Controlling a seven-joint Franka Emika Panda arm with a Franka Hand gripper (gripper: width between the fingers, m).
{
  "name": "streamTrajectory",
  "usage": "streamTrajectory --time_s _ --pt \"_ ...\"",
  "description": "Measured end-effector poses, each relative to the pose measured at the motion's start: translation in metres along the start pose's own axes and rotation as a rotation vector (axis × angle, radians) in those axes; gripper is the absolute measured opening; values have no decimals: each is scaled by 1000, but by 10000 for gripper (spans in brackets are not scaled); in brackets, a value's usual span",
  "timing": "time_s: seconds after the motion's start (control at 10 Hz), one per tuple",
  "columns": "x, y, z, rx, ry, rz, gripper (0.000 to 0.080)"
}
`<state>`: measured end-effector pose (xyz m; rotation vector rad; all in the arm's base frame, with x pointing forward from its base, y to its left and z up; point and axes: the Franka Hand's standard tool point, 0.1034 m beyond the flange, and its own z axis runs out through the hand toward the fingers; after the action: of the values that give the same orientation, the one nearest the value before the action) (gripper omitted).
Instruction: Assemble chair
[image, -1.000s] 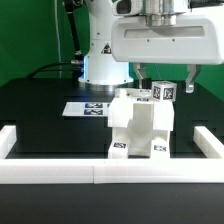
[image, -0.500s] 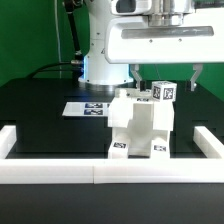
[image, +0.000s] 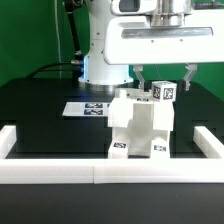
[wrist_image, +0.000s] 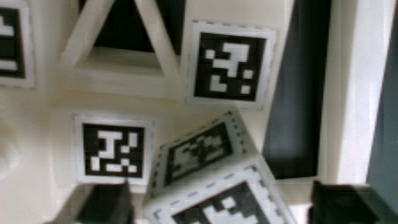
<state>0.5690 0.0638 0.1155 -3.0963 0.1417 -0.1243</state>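
**Chair (image: 140, 128):** It stands part-built and upright at the middle of the black table (image: 40, 110). Its front is pushed against the near white rail (image: 60, 170). In my judgement the rail serves as a stop, so the body does not slide when I press on it from above. 2 tags face the camera low on its front.

**Block (image: 163, 92):** A tagged block sits on the chair's upper part, toward the exterior view's right. I cannot tell whether it is fully seated or only resting there.

**Gripper (image: 163, 80):** It hangs straight above that block, pointing down. Its 2 fingers (image: 190, 74) are spread, 1 on each side of the block, and a sliver of gap shows on both sides. Nothing is pinched. In the wrist view, dark fingertips (wrist_image: 356, 203) flank tagged white faces, but the picture is too close and blurred to settle contact.

**Step in hand:** I judge this straddle to be the set-up for a grasp of the block, either to seat it or to turn it home. The chair looks well along but unfinished.

**Marker board (image: 85, 107):** It lies flat on the table, beyond the chair toward the exterior view's left, apart from the work.

**Risk:** An off-centre squeeze could tip the block or nudge the chair along the rail.
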Motion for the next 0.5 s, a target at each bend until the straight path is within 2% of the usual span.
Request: streamTrajectory --time_s 0.1,0.5 --pt "0 0 0 0 0 0 285" --pt "0 0 0 2 0 245 288"
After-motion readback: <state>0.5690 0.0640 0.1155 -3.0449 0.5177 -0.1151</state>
